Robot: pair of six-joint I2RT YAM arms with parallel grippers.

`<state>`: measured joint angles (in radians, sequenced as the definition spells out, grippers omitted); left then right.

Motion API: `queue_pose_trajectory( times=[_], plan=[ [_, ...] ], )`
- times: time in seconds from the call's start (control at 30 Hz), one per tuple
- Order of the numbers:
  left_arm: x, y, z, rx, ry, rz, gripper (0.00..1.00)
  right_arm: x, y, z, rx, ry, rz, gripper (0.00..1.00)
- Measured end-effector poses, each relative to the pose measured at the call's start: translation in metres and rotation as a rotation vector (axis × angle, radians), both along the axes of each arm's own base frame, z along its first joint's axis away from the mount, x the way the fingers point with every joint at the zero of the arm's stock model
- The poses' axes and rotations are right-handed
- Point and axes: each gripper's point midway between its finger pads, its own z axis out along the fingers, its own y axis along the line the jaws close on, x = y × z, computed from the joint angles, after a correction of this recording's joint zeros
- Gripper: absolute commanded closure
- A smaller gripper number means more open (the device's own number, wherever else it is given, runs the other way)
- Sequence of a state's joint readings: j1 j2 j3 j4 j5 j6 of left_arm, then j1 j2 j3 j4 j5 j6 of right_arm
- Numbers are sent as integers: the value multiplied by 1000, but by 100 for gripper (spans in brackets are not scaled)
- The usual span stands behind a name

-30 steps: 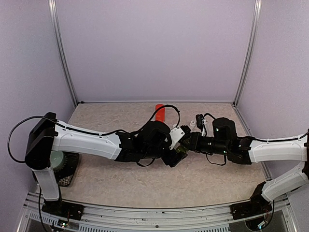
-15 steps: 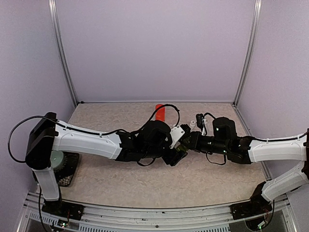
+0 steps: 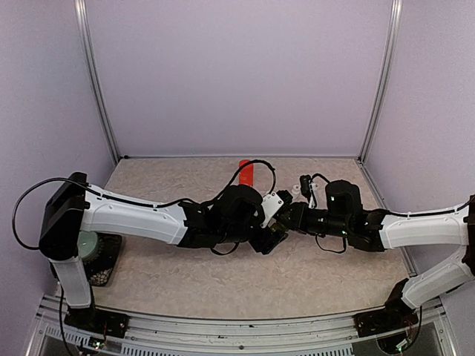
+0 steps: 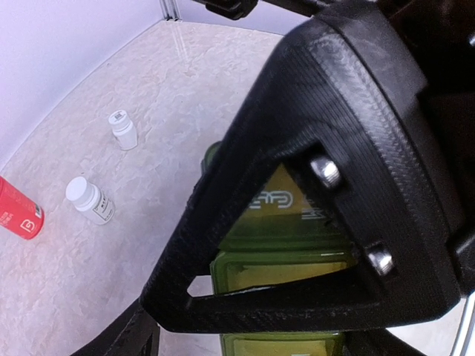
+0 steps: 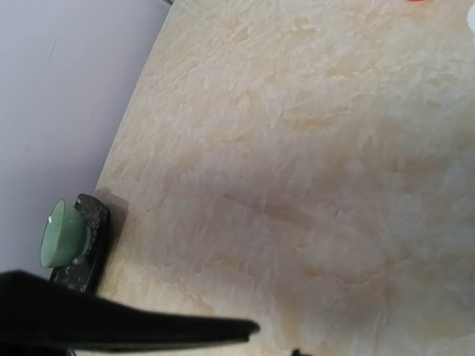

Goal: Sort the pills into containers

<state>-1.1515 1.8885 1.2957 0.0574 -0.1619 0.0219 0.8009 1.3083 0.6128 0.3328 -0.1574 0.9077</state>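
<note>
At the middle of the surface, your left gripper sits over the green containers; whether it grips them or stands released, you cannot tell. Your right gripper, clenched, meets it from the right.

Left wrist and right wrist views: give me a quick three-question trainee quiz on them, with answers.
1. True or false: in the left wrist view, the containers are blue.
2. In the same view, the bottle at the left edge is: A red, B black, C yellow.
3. In the right wrist view, what sits on the dark tray?
Key: 1 false, they are green; 2 A; 3 a pale green cup.
</note>
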Motion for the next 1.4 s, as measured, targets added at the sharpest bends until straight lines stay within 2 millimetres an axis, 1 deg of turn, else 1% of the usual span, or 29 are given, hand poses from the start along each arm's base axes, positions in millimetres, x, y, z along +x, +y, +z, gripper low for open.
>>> queue_pose_trajectory(
  times=[0.1, 0.23, 0.5, 1.1, 1.4],
  plan=[
    [0, 0, 0, -2, 2, 0, 33, 1, 0, 1, 1, -5, -1, 83],
    [-2, -1, 1, -5, 3, -3, 35, 2, 0, 2, 0, -12, -4, 83],
    [-2, 2, 6, -17, -7, 4, 37, 6, 0, 7, 0, -29, -18, 83],
    [-7, 11, 18, -37, -37, 29, 42, 7, 0, 13, 30, -25, -31, 84],
    [-8, 15, 26, -47, -50, 47, 43, 10, 2, 20, 51, -33, -37, 84]
  ],
)
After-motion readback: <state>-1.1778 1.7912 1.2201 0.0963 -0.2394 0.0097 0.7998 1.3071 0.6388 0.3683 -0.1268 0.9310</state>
